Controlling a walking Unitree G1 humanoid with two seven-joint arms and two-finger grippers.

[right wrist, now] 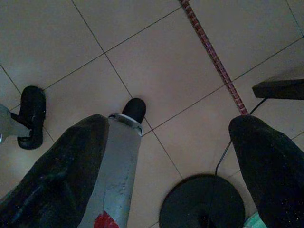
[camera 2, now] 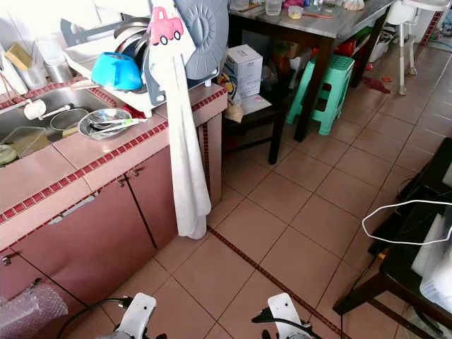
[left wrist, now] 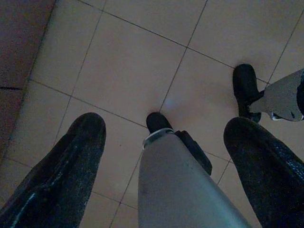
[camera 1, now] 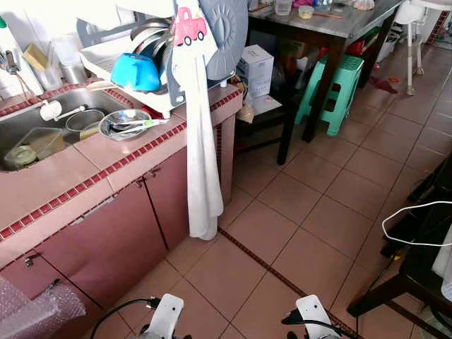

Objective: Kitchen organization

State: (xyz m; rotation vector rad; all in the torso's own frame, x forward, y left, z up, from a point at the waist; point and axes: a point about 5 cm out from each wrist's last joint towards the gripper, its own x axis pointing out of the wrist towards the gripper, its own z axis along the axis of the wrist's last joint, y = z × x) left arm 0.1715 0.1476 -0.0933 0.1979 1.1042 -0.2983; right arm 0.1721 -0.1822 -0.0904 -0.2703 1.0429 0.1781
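A pink tiled counter (camera 1: 85, 166) runs along my left, with a steel sink (camera 1: 42, 120) set in it. A steel bowl (camera 1: 124, 124) holding utensils rests on the counter beside the sink. Behind it a white dish rack (camera 1: 106, 60) carries a blue bowl (camera 1: 136, 72), pots and a grey lid (camera 1: 224, 32). A long white towel (camera 1: 203, 162) hangs from the rack down over the cabinet front. Both arms hang low; my left gripper (left wrist: 166, 126) and right gripper (right wrist: 172, 124) point at the floor tiles, open and holding nothing.
A dark table (camera 1: 332, 28) stands at the back with a green stool (camera 1: 337, 88) and a white box (camera 1: 256, 68) on a low black stand. Dark furniture with a white cable (camera 1: 417, 222) is on the right. Bubble wrap (camera 1: 32, 311) lies lower left. Tiled floor (camera 1: 304, 205) stretches ahead.
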